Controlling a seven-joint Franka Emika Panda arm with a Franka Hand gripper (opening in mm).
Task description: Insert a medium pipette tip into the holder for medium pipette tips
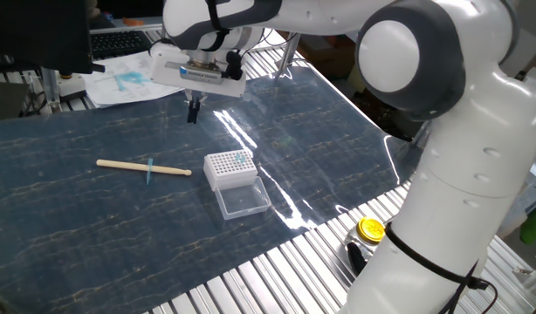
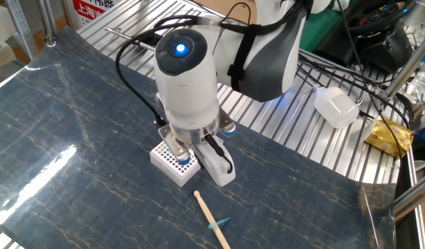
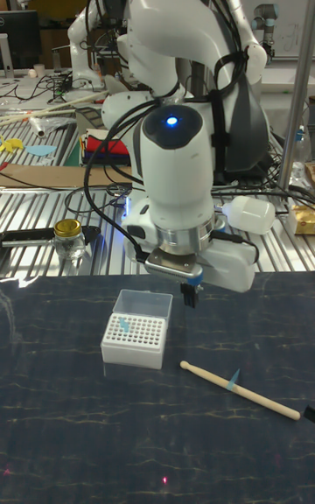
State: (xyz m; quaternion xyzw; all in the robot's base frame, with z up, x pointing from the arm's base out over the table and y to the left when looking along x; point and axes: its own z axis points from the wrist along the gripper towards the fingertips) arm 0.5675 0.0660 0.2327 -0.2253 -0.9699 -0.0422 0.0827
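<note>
Reaching for the medium pipette tip (image 1: 150, 170)
Fingers (image 1: 194, 112), apparently closed and empty, should open, descend lower left, pinch it off the wooden stick (image 1: 128, 166).

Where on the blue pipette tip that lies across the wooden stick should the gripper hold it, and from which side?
Probably from above, at the pipette tip where it crosses the wooden stick: the stick props that part off the mat. The fingers should close across its thin width, clear of the stick if possible.

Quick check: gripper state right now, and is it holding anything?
Gripper: fingers look pressed together with nothing visible between them; it is raised above the mat, and the medium pipette tip lies on the wooden stick.
</note>
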